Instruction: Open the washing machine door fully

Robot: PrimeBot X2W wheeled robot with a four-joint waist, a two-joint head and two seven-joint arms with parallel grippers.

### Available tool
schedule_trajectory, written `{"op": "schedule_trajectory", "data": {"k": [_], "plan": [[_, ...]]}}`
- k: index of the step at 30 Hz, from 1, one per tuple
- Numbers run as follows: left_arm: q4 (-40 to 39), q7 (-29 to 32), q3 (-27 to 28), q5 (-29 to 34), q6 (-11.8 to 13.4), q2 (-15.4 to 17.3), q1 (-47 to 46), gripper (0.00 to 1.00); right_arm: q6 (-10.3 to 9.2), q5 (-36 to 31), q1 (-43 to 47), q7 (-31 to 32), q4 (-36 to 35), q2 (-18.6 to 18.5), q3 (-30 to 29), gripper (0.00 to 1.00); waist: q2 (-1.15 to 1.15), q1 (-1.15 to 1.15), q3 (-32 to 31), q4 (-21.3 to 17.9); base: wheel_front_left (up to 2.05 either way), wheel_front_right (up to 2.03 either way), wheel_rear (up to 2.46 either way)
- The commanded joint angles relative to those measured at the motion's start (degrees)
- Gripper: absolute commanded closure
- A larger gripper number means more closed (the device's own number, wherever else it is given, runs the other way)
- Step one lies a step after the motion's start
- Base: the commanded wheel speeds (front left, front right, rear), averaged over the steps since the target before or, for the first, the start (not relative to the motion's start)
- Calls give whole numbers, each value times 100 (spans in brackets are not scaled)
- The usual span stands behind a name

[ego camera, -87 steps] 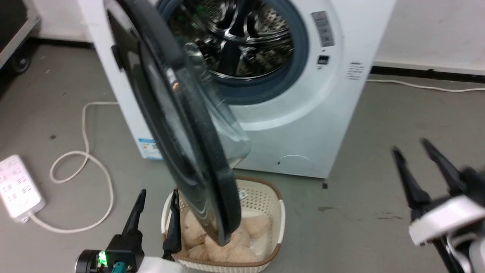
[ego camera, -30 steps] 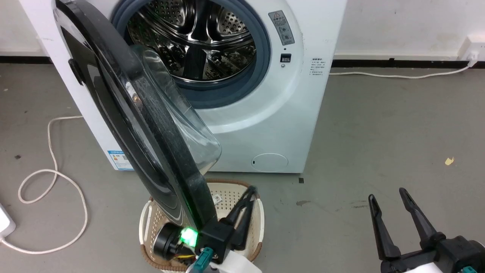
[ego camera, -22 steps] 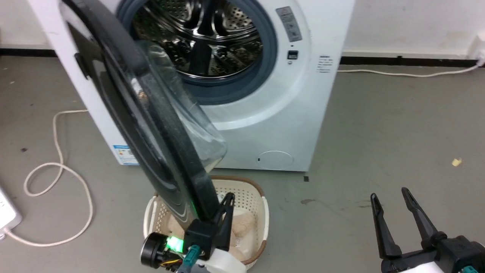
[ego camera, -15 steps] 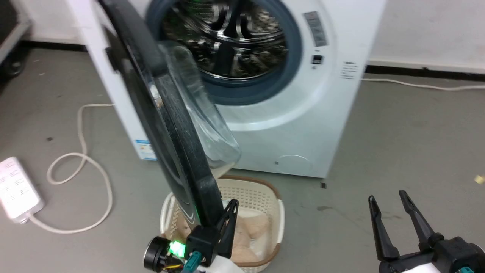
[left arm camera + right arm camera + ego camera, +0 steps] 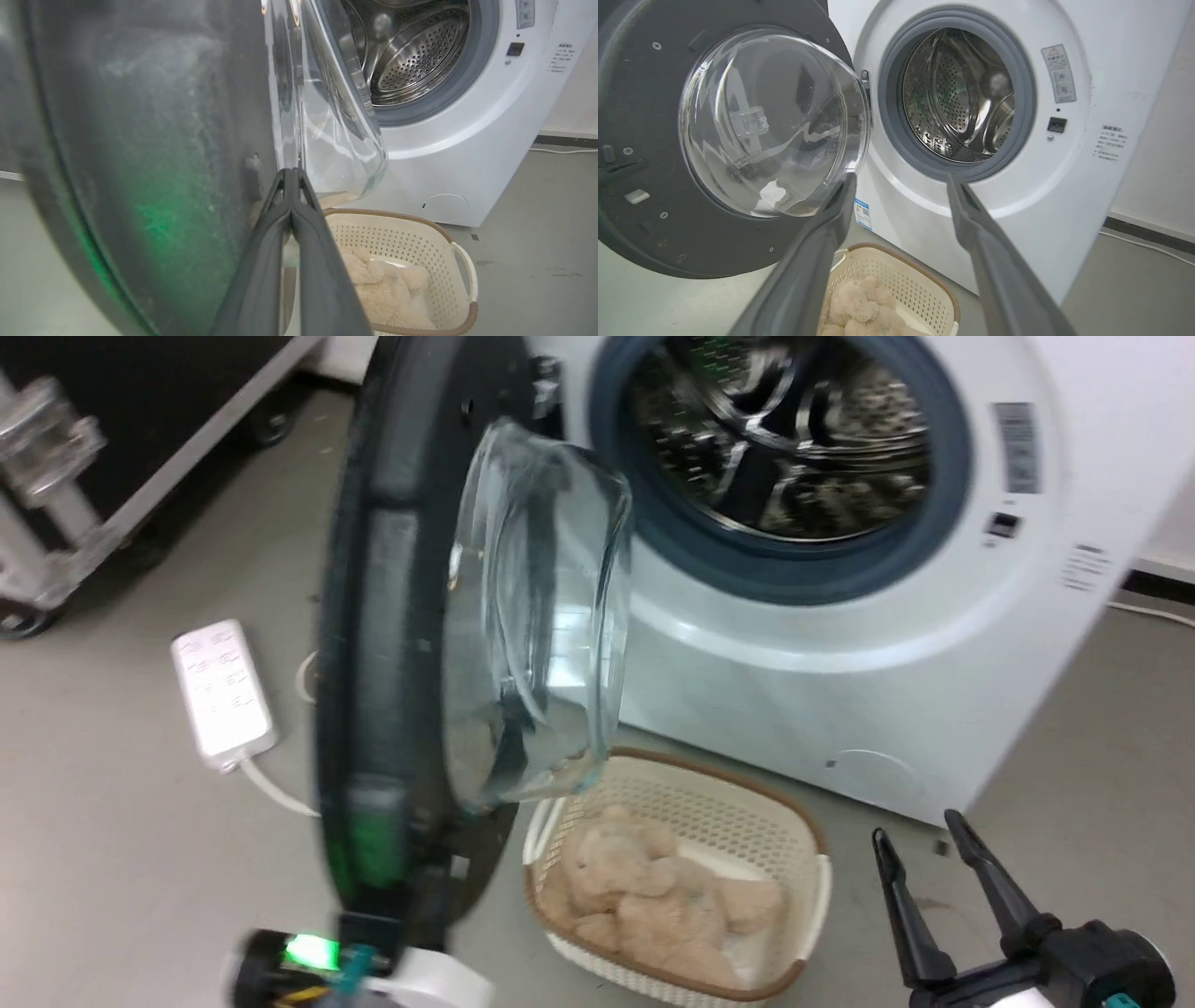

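The washing machine door (image 5: 373,616) stands swung out to the left of the white machine (image 5: 840,691). It is near edge-on, and its clear glass bowl (image 5: 537,607) bulges toward the drum opening (image 5: 784,439). In the left wrist view my left gripper (image 5: 290,173) is shut, fingers pressed together with nothing between them, tips right by the door's dark inner face (image 5: 140,140) beside the bowl (image 5: 336,130). My right gripper (image 5: 917,831) hangs open at the lower right, apart from the door; its wrist view shows the door's inner side (image 5: 644,140) and the bowl (image 5: 770,121).
A cream basket (image 5: 812,859) of beige plush toys (image 5: 653,887) sits on the floor below the door and machine. A white power strip (image 5: 219,695) lies left of the door. A black wheeled case (image 5: 140,411) stands at the upper left.
The head camera has swung, shifting the whole picture. The door has opened wider to the left and now shows its inner side. My left fingers are at its inner face, beside the rim. The right gripper stays open.
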Motion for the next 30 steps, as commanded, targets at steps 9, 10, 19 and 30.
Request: {"op": "schedule_trajectory", "data": {"k": [9,10,19,30], "plan": [[21,107,1213,-522,5,923,-556,100,-5,-140,-315,-4,-136,-135,101,0,0,0,848,397,0,0,0],[77,113,1346,-584,-13,1034,-654,100,-5,-143,-355,8,-149,-175,93,0,0,0,927,386,0,0,0],[1083,45,2060,-971,-337,1866,-1582,100,-5,-128,-652,181,-400,-545,-266,0,0,0,1550,174,0,0,0],[1928,-326,2113,-1044,-501,2074,-2096,100,-5,-137,-778,256,-521,-675,-373,0,0,0,1596,-5,0,0,0]]}}
